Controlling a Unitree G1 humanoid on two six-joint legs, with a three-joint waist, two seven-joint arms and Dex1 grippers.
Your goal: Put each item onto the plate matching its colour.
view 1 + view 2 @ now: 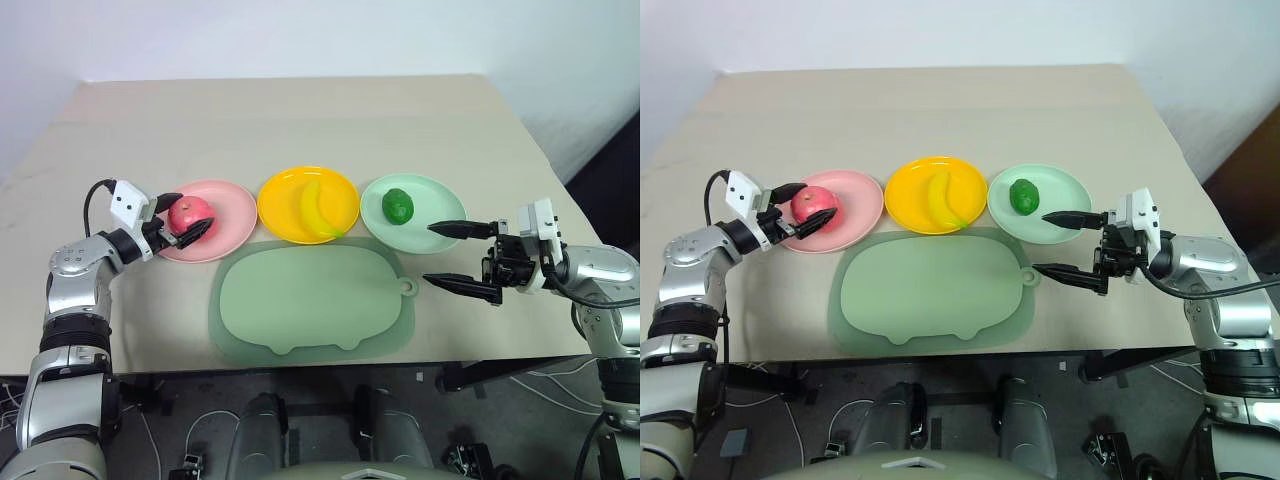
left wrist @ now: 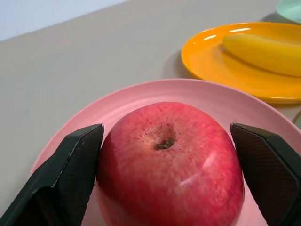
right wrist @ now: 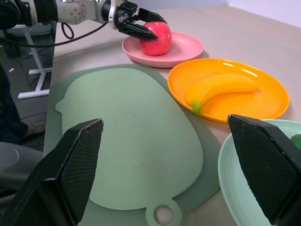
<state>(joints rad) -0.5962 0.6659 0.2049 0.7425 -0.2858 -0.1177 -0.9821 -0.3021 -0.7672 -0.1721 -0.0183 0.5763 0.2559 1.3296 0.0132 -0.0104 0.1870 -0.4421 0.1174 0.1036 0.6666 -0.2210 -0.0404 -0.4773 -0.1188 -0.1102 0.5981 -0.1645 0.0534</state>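
A pink-red apple (image 1: 188, 214) sits on the pink plate (image 1: 236, 215) at the left. My left gripper (image 1: 195, 212) reaches in level from the left and is shut on the apple, one black finger on each side of it (image 2: 169, 165). The yellow banana (image 1: 318, 208) lies on the yellow-orange plate (image 1: 278, 205) in the middle. The dark green lime-like fruit (image 1: 397, 205) rests on the mint green plate (image 1: 442, 200) at the right. My right gripper (image 1: 428, 253) hangs open and holding nothing, just in front of the mint plate's near right edge, pointing left.
A large dull-green pig-shaped mat (image 1: 310, 300) lies flat in front of the three plates, near the table's front edge. Bare beige table stretches behind the plates.
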